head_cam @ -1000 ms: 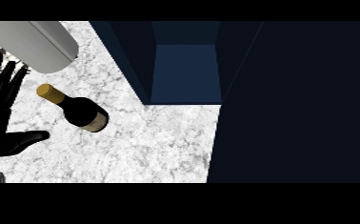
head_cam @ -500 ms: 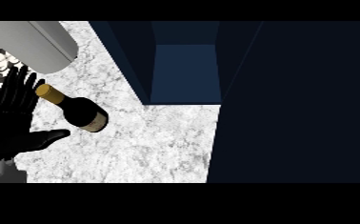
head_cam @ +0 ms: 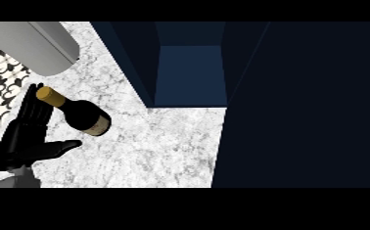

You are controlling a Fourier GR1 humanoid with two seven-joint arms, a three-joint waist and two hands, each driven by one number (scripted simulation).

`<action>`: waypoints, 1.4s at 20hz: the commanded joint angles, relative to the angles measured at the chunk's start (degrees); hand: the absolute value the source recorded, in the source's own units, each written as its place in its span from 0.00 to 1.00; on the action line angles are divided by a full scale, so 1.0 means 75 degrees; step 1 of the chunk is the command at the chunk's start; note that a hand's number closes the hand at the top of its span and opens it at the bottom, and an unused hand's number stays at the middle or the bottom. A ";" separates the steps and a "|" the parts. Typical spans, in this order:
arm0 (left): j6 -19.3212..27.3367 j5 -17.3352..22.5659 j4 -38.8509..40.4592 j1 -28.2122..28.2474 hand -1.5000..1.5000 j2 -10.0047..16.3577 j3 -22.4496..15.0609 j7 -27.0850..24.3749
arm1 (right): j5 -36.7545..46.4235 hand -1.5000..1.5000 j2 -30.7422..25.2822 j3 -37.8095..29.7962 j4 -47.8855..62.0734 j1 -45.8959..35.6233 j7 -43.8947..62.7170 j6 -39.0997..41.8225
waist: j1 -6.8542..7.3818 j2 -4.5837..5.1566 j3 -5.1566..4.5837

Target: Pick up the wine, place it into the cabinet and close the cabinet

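Note:
The wine bottle [head_cam: 78, 111] stands on the marble counter [head_cam: 159, 146] at the left, dark glass with a gold cap and a tan label. My left hand [head_cam: 25, 138] is just left of it, fingers straight beside the neck and thumb stretched out below the bottle's base. It is open and not closed round the bottle. The dark blue cabinet [head_cam: 192, 75] stands open to the right of the bottle, its inside showing. My right hand does not show.
The cabinet's open door [head_cam: 296, 106] fills the right side as a large dark panel. A grey rounded cylinder [head_cam: 36, 45] lies at the top left. Patterned flooring [head_cam: 10, 80] shows past the counter's left edge.
My left hand has come in from the left edge and moved right, alongside the bottle. The bottle and the cabinet have stayed put.

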 commanded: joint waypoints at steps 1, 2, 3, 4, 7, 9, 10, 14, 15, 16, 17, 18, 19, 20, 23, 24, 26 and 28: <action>-0.0190 -0.0014 0.0834 -0.0251 0.00 0.0210 0.0168 -0.0277 | -0.0524 0.00 0.0046 -0.0022 -0.0760 0.0194 0.0475 -0.0068 | 0.0029 0.0004 0.0001; -0.0323 -0.0027 0.0956 -0.0002 0.00 -0.0023 0.0078 -0.0632 | -0.0685 0.00 -0.0025 -0.0111 -0.0994 0.0224 0.0701 -0.0060 | 0.0012 -0.0003 0.0000; -0.0456 -0.0249 0.1581 -0.0143 0.00 0.0077 0.0094 -0.1132 | -0.0455 0.00 0.0146 0.0191 -0.1000 0.0469 0.0350 -0.0027 | -0.0006 0.0010 -0.0002; -0.0418 -0.0172 0.1544 -0.0254 0.00 0.0084 0.0062 -0.0842 | -0.0563 0.00 -0.0067 0.0121 -0.0934 -0.0185 0.1062 -0.0205 | -0.0011 -0.0008 -0.0005; -0.0503 -0.0248 0.2152 -0.0462 0.00 0.0308 0.0209 -0.1144 | -0.0765 0.00 -0.0196 -0.0239 -0.0437 -0.0532 0.0742 -0.0091 | 0.0016 0.0004 -0.0003; -0.0473 -0.0234 0.1840 -0.0242 0.00 0.0043 0.0027 -0.1091 | -0.0484 0.00 -0.0106 -0.0058 -0.1050 -0.0159 0.1037 -0.0287 | 0.0020 -0.0013 0.0001; -0.0387 -0.0437 0.2572 -0.0431 0.00 -0.0015 0.0061 -0.1589 | -0.0868 0.00 -0.0174 -0.0412 -0.0369 -0.0232 0.0470 0.0005 | 0.0023 0.0010 0.0000; -0.0559 -0.0479 0.3578 -0.0771 0.00 0.0054 0.0133 -0.2019 | -0.0332 0.00 -0.0075 0.0145 -0.0898 -0.0052 0.0803 -0.0183 | -0.0010 0.0003 -0.0003; -0.0522 -0.0532 0.4415 -0.1453 0.00 0.0271 0.0314 -0.2298 | -0.0258 0.00 0.0066 0.0280 -0.0598 -0.0377 0.0701 -0.0352 | -0.0053 0.0018 -0.0011; -0.1042 -0.0315 0.3879 -0.0939 0.00 0.0405 0.0267 -0.2168 | -0.0403 0.00 0.0005 0.0150 -0.0882 -0.0093 0.0707 -0.0246 | 0.0010 0.0001 -0.0002; -0.1009 -0.0176 0.4105 -0.1215 0.00 0.0388 0.0356 -0.2004 | -0.0733 0.00 -0.0327 -0.0253 -0.0278 -0.0990 0.1062 -0.0225 | 0.0009 -0.0002 -0.0005; -0.0941 -0.0347 0.4374 -0.1132 0.00 0.0114 0.0242 -0.2529 | -0.0072 0.00 0.0111 0.0425 -0.0372 -0.0154 0.0325 -0.0228 | 0.0023 0.0013 -0.0003; -0.1239 -0.0360 0.5094 -0.1105 0.00 0.0419 0.0457 -0.2909 | -0.0530 0.00 -0.0005 0.0045 -0.1086 0.0200 0.0631 -0.0181 | -0.0081 0.0021 -0.0007; -0.1000 -0.0224 0.4982 -0.1638 0.00 0.0371 0.0441 -0.2403 | -0.0264 0.00 0.0077 0.0262 -0.0858 0.0190 0.0387 -0.0195 | -0.0016 0.0013 -0.0002; -0.1111 -0.0470 0.5601 -0.1758 0.00 0.0337 0.0323 -0.2860 | -0.0028 0.00 -0.0044 0.0558 -0.0831 -0.0640 0.1343 -0.0596 | -0.0054 -0.0005 -0.0013; -0.1378 -0.0363 0.5711 -0.1854 0.00 0.0558 0.0416 -0.2953 | -0.0388 0.00 -0.0129 0.0151 -0.1003 -0.0152 0.1057 -0.0351 | -0.0037 0.0004 -0.0005; -0.1151 -0.0622 0.6350 -0.2186 0.00 0.0465 0.0374 -0.3489 | -0.0026 0.00 -0.0143 0.0331 -0.0960 -0.0595 0.1320 -0.0606 | -0.0084 0.0007 -0.0013; -0.1493 -0.0670 0.6876 -0.2297 0.00 0.0687 0.0395 -0.3649 | -0.0480 0.00 -0.0174 -0.0052 -0.0916 -0.0514 0.1160 -0.0513 | -0.0114 0.0022 -0.0013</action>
